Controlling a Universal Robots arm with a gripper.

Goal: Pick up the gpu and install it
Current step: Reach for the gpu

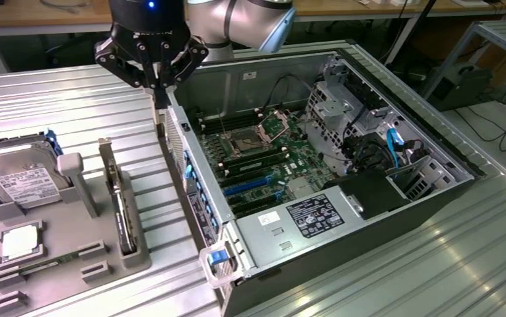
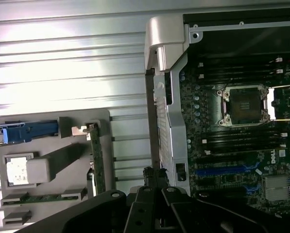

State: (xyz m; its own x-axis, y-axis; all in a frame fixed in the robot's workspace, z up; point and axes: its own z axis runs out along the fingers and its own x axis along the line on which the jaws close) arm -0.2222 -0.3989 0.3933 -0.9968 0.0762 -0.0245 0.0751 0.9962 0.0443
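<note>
The gpu [image 1: 123,214] stands on edge in a slot of the grey holder [image 1: 63,267] at the exterior view's left, a thin dark card with a silvery bracket at its far end. In the wrist view the gpu [image 2: 96,158] shows as a narrow green-edged strip in the same holder [image 2: 50,199]. My gripper [image 1: 158,99] hangs shut with nothing in it over the rear wall of the open computer case [image 1: 235,86], well beyond the card's far end. Its black fingers [image 2: 157,187] meet above that wall. Blue expansion slots [image 1: 253,188] lie on the case's motherboard.
A silver hard drive [image 1: 20,175] with a white label and a small square chip [image 1: 20,241] sit in the same holder. The case holds a CPU socket [image 1: 240,140], drive cages [image 1: 341,105] and cables [image 1: 392,142]. Everything rests on a ribbed metal table [image 1: 429,264].
</note>
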